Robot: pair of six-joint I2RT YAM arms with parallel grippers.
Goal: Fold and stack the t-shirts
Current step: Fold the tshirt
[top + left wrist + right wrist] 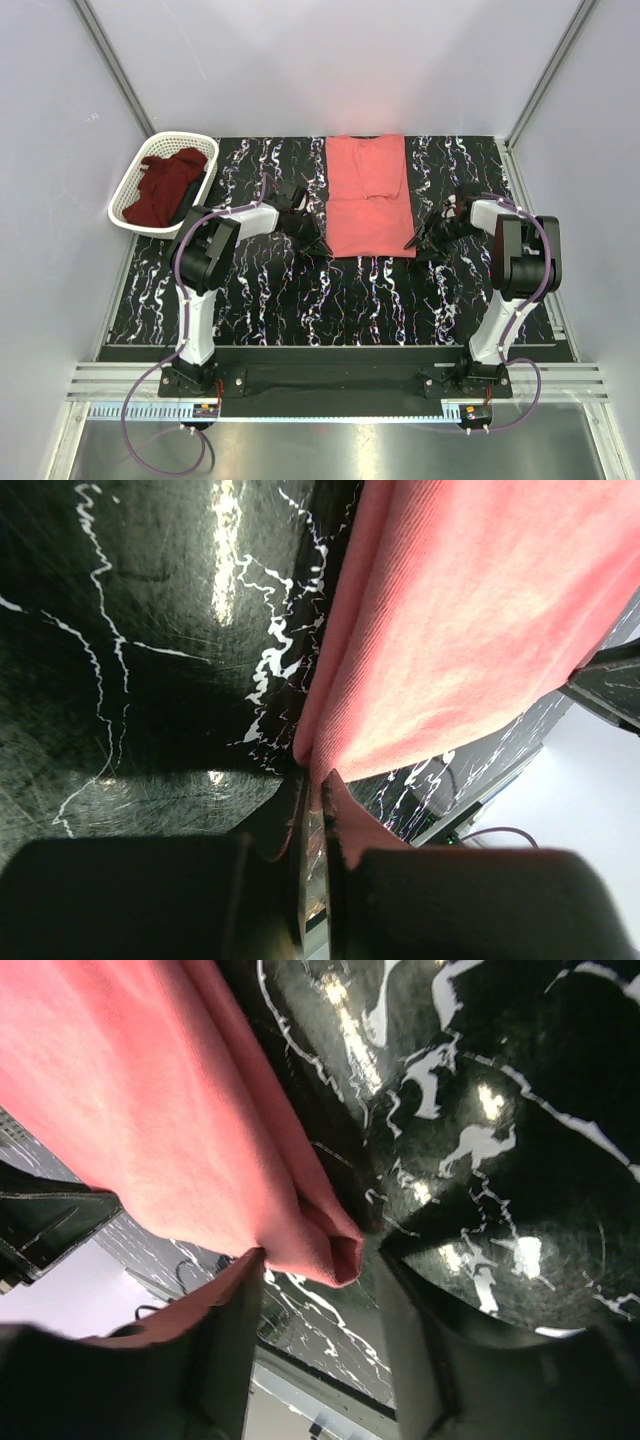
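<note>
Lying flat on the black, white-veined counter (300,300), the salmon-pink t-shirt (368,195) is folded into a long narrow rectangle. It runs from the far edge toward the arms and sits midway between them. The left claw (312,785) is at the shirt's near left corner, its fingers pressed together with a pinch of pink cloth caught between them. The right claw (320,1260) is at the near right corner, low over the counter. Its fingers stand apart on either side of the folded corner, which pokes into the gap; whether either finger touches the cloth I cannot tell. The dark maroon t-shirt (165,185) lies crumpled in a white lattice basket (125,208) at the far left corner of the counter, well apart from the pink shirt and from both claws.
</note>
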